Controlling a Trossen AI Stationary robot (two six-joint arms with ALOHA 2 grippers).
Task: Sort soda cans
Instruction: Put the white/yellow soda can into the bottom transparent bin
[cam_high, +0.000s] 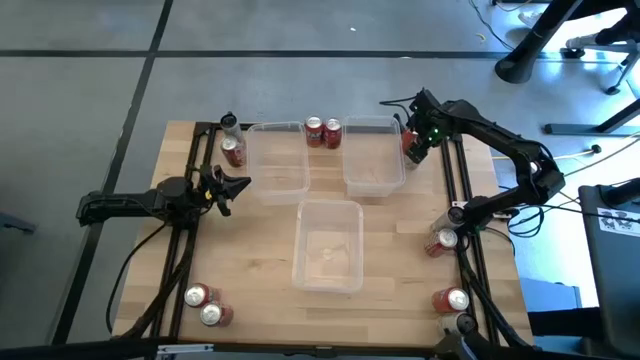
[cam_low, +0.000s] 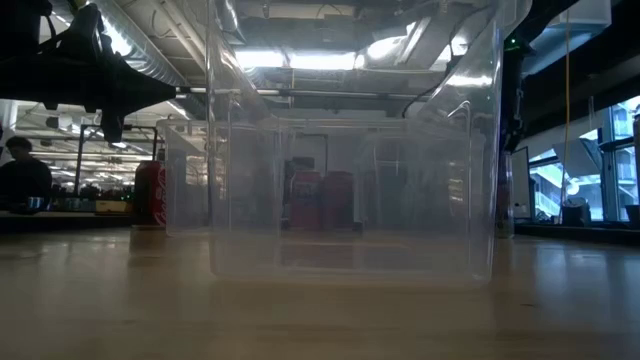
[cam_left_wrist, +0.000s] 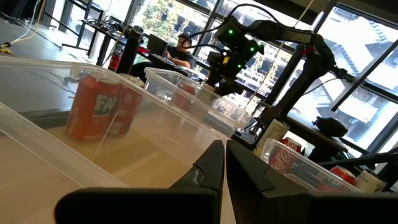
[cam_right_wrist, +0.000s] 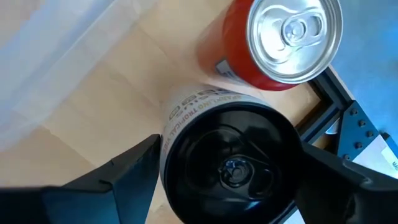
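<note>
Black-topped can (cam_right_wrist: 227, 165) sits between the right gripper (cam_right_wrist: 227, 180)'s spread fingers, clenched or not unclear, beside 1 red can (cam_right_wrist: 273, 43); left gripper (cam_left_wrist: 221, 171) waits, fingers together, empty.

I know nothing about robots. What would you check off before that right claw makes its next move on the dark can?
1. Right claw lined up over the dark-topped can, a finger on each side: ok.
2. Fingers actually pressing the can: cannot tell.
3. Room around the can: not ok. A red can stands right against it and might get knocked.
4. Somewhere to put it: ok. The nearest clear bin looks empty.
5. Left claw out of the way on the table's far-left side: ok.
</note>
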